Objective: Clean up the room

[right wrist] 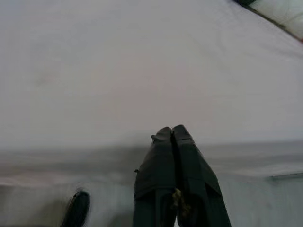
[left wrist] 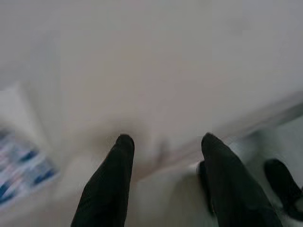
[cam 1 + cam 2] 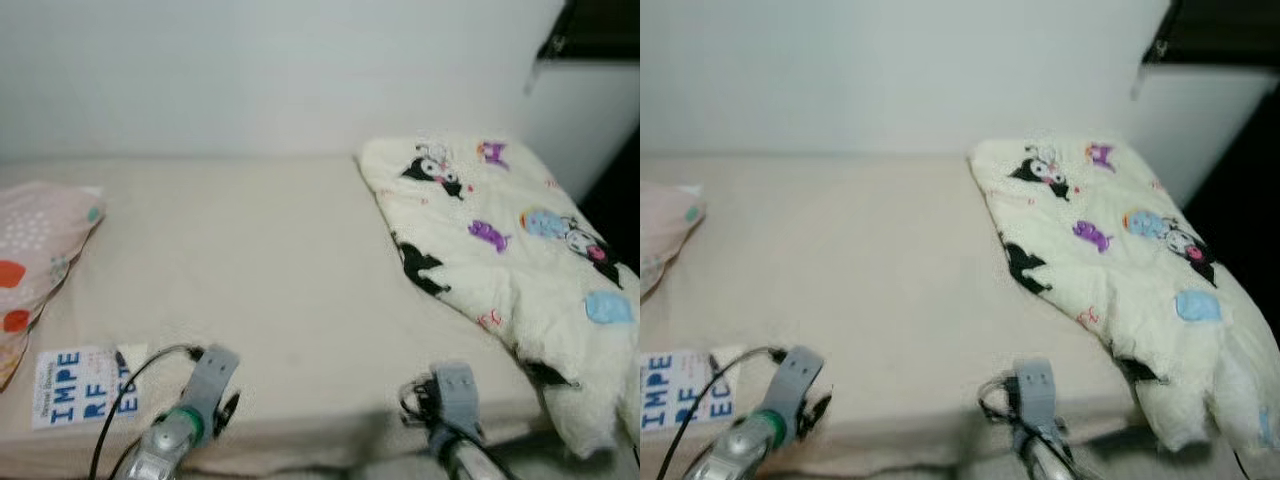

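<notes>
Robot facing a bed (image 3: 270, 270) with a beige sheet, both arms raised low at its near edge. The left tool (image 2: 163, 156) has its fingers spread with nothing between them; the right tool (image 1: 173, 137) has its fingers pressed together and carries nothing. Both hang at the mattress edge, touching no object.

The likely things to tidy lie on the bed. A cream blanket (image 3: 500, 260) printed with cartoon figures lies crumpled ahead and to the right of the right tool, well apart from it, its lower end spilling over the mattress edge. A pink spotted pillow (image 3: 35, 260) lies ahead and to the left of the left tool. A white printed sheet with blue letters (image 3: 85, 385) lies flat just beside the left tool, on its left.

Risks, as judged: a pull on the overhanging end could drag the blanket off onto the floor; a pinch on loose fabric may gather only one layer and slip. The flat sheet offers no raised edge, so spread fingers could crease or push it rather than lift it.

Between the tools and the blanket lies bare mattress; a white wall (image 3: 250, 70) backs the bed.
</notes>
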Tool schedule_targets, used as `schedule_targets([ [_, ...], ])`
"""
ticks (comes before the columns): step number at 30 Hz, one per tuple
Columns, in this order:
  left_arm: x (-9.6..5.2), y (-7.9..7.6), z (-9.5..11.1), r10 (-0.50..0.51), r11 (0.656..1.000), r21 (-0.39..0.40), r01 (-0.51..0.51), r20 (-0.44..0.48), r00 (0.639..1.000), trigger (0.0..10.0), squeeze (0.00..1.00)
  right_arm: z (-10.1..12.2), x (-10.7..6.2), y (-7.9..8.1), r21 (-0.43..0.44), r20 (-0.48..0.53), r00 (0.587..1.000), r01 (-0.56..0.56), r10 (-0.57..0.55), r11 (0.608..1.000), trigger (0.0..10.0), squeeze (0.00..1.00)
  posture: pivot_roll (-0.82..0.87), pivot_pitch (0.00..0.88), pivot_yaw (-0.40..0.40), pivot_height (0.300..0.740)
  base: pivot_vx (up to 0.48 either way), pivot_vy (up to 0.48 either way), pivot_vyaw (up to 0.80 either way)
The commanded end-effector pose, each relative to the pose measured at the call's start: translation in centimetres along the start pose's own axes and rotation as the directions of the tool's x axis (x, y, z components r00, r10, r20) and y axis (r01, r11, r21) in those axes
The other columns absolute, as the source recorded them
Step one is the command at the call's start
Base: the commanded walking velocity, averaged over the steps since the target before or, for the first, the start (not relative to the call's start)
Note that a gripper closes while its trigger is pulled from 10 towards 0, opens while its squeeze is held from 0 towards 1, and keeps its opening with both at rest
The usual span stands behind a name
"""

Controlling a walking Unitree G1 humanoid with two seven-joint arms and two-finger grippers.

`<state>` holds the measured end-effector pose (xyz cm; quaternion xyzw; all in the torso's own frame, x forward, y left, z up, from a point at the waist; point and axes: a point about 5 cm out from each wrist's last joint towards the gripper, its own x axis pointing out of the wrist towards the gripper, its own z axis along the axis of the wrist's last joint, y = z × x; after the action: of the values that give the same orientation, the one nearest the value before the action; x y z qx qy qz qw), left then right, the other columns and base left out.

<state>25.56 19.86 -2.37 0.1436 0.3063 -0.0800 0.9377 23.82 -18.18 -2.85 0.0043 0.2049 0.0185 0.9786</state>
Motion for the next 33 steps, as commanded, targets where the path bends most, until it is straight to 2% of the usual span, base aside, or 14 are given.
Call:
schedule_targets([
  [1, 0.1, -0.6, 0.2, -0.015, 1.0, -0.026, 0.015, 0.01, 1.0, 10.0, 0.0, -0.3, -0.1, 0.1, 0.007, -0.006, 1.0, -0.002, 0.002, 1.0, 10.0, 0.0, -0.03, 0.034, 0.01, 0.74, 0.0, 0.0, 0.74],
  [10, 0.3, -0.8, 0.7, -0.038, 0.999, 0.017, 0.038, 0.049, 0.998, 10.0, 0.0, 1.0, 0.6, 0.2, 0.004, 0.034, 0.999, -0.001, 0.001, 1.0, 10.0, 0.0, -0.04, 0.038, 0.013, 0.74, 0.0, 0.0, 0.72],
  [15, 0.4, -1.0, 0.7, -0.052, 0.998, 0.028, 0.051, 0.04, 0.998, 10.0, 0.0, 1.1, 0.7, 0.5, 0.044, 0.05, 0.999, -0.011, 0.009, 0.999, 10.0, 0.0, -0.04, 0.04, 0.017, 0.74, 0.0, 0.0, 0.0],
  [23, 0.5, -1.3, 0.8, -0.07, 0.997, 0.047, 0.068, 0.039, 0.997, 10.0, 0.0, 0.6, 0.5, 1.0, 0.04, 0.038, 0.999, -0.025, 0.023, 0.999, 10.0, 0.0, -0.04, 0.04, 0.017, 0.74, 0.0, 0.0, 0.0],
  [31, 0.6, -1.4, 0.8, -0.076, 0.996, 0.049, 0.074, 0.043, 0.996, 10.0, 0.0, 0.6, 0.5, 1.0, 0.038, 0.037, 0.999, -0.028, 0.026, 0.999, 10.0, 0.0, -0.04, 0.039, 0.016, 0.74, 0.0, 0.0, 0.0],
  [33, 0.5, -1.4, 0.9, -0.08, 0.995, 0.071, 0.076, 0.054, 0.995, 10.0, 0.0, 0.6, 0.5, 0.9, 0.036, 0.039, 0.999, -0.028, 0.027, 0.999, 10.0, 0.0, -0.04, 0.036, 0.013, 0.74, 0.0, 0.0, 0.0],
])
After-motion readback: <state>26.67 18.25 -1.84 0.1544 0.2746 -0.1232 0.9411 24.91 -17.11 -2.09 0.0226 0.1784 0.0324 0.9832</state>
